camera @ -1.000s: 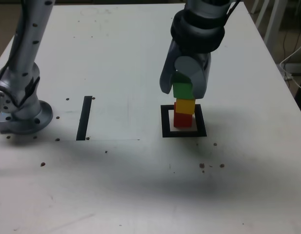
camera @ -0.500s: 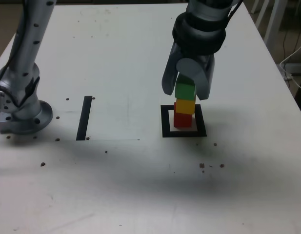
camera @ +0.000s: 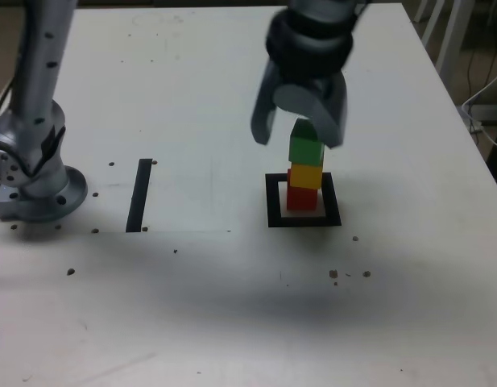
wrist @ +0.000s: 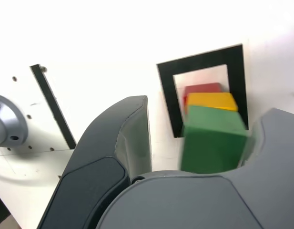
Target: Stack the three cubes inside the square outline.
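The three cubes stand stacked inside the square outline (camera: 274, 201): the red cube (camera: 302, 198) at the bottom, the yellow cube (camera: 306, 176) on it, the green cube (camera: 306, 149) on top. My gripper (camera: 298, 139) hangs open just above the stack, its fingers spread to either side of the green cube's top. In the wrist view the green cube (wrist: 211, 138) sits between the fingers of the gripper (wrist: 206, 110), with a wide gap to one finger (wrist: 130, 138) and the other finger (wrist: 275, 143) close beside it. The yellow cube (wrist: 211, 100), the red cube (wrist: 201, 88) and the square outline (wrist: 168, 100) show below.
A straight black strip (camera: 139, 193) lies on the white table at the exterior view's left, beside the arm's metal base (camera: 39, 189). Small dark specks dot the tabletop. The table's edge (camera: 465, 145) runs along the exterior view's right, with a cable beyond it.
The gripper has opened from shut on the green cube, risen and shifted slightly to the exterior view's left. The green cube stays on the yellow one.
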Controlling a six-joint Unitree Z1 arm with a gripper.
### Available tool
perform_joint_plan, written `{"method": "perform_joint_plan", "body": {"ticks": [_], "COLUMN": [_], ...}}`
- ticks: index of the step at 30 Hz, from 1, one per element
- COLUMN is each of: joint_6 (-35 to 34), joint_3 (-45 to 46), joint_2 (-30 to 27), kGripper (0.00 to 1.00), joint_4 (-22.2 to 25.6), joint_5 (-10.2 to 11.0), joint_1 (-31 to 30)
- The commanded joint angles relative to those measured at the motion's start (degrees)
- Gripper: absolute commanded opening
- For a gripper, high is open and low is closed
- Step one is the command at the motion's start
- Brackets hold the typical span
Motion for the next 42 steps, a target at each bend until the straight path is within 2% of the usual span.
{"method": "perform_joint_plan", "body": {"ticks": [1, 9, 16, 20, 24, 33, 42], "joint_6": [-1.13, -3.25, -4.18, -5.13, -6.15, -6.5, -6.5], "joint_3": [1.86, 8.32, 16.35, 20.99, 26.6, 37.81, 42.81], "joint_2": [-3.23, -10.51, -14.32, -16.27, -18.06, -19.02, -19.22], "kGripper": [0.99, 0.99, 0.99, 0.99, 0.99, 0.99, 0.99], "joint_4": [0.32, 0.96, 0.44, -0.63, -3.72, -13.1, -16.59], "joint_5": [0.68, 0.56, -2.87, -3.78, -4.8, -8.87, -10.71], "joint_1": [0.13, 0.39, 2.31, 2.83, 2.84, 3.6, 4.12]}}
